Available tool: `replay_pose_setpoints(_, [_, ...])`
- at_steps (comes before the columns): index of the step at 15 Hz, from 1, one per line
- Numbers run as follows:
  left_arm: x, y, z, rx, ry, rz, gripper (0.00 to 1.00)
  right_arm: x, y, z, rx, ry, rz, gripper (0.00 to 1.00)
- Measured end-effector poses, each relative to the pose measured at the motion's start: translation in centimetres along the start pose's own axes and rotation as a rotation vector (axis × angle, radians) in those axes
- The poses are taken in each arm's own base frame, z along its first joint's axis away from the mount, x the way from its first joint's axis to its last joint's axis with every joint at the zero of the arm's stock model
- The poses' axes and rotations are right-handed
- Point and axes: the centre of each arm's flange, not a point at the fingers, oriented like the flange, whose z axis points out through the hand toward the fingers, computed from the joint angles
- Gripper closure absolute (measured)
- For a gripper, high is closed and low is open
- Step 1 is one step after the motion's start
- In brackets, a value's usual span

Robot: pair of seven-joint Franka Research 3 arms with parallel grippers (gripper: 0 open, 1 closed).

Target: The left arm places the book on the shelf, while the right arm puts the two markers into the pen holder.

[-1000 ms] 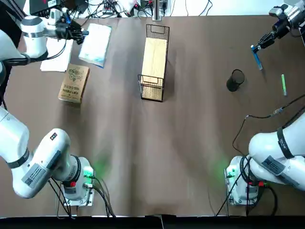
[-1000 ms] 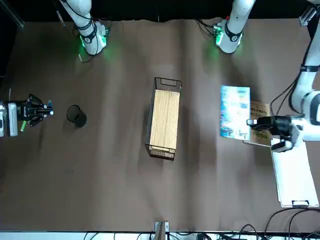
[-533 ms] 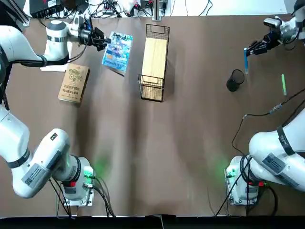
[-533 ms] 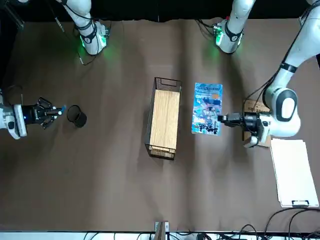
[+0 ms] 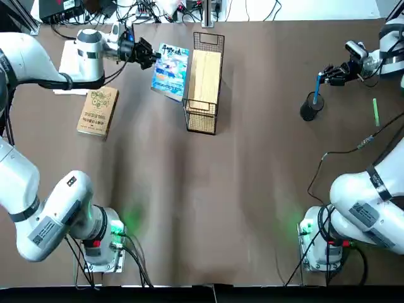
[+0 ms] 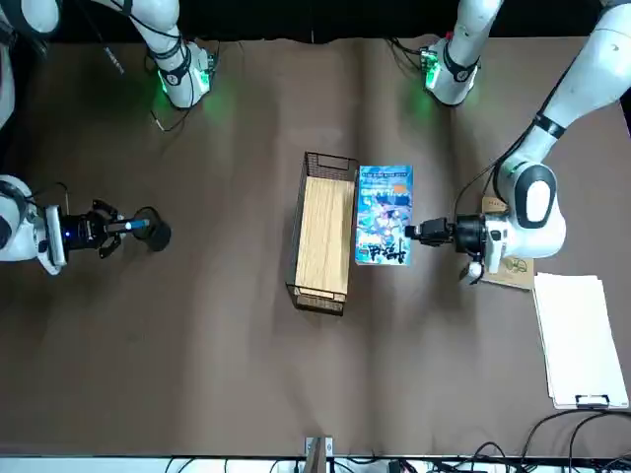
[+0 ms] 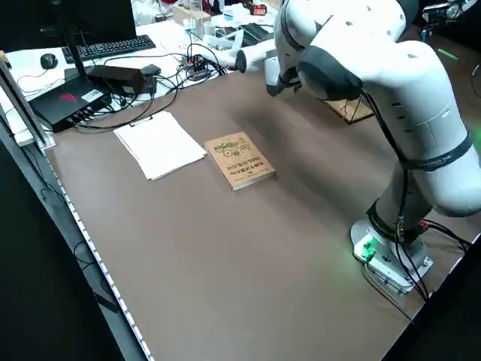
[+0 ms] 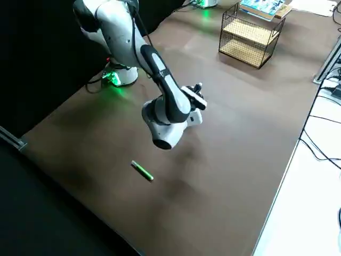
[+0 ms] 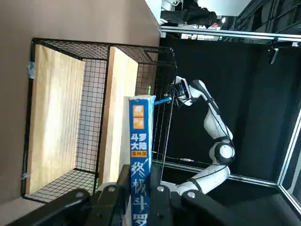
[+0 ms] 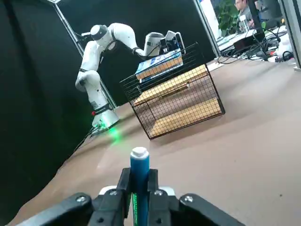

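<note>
Brown tabletop (image 5: 208,252) under everything, black curtains round the sides, and a person (image 10: 241,8) sitting off in the background by the desk gear. My left gripper (image 5: 153,55) is closed down on the book (image 5: 170,71), spine showing between the fingers, so no gap beyond the book's thickness. It's got the book up just beside the shelf (image 5: 204,82), on the left arm's side, not over the board as seen from above. My right gripper (image 5: 323,78) is pinched on the blue marker (image 10: 139,186), a marker's width open, white end poking out past the fingertips. From overhead that marker lines up with the rim of the pen holder (image 5: 309,108); can't tell if it's actually inside. Green marker (image 5: 375,112) is lying on the table near the holder, on the side away from the shelf. Further out on the left arm's side there's the kraft-covered book (image 5: 98,111) flat on the table, with white paper (image 7: 159,145) near it.
</note>
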Motion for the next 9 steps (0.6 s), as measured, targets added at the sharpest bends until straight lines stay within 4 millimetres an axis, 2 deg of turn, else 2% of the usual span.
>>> replay_pose_setpoints(1, [0.0,0.2,0.9,0.0,-0.003,-0.002,0.8,-0.6,0.1,0.0,0.001,0.009,0.0,0.76])
replay_pose_setpoints(6, [-0.2,1.1,5.8,0.026,0.011,-0.007,0.8,-1.0,0.0,0.0,0.009,0.024,0.004,0.27])
replay_pose_setpoints(8, [-0.3,1.3,7.0,0.03,0.008,-0.008,0.8,-0.4,0.1,-0.4,0.006,0.011,0.066,0.23])
replay_pose_setpoints(9, [-0.3,1.3,7.4,0.038,0.011,-0.006,0.8,1.1,-0.1,-1.4,0.001,-0.051,0.164,0.17])
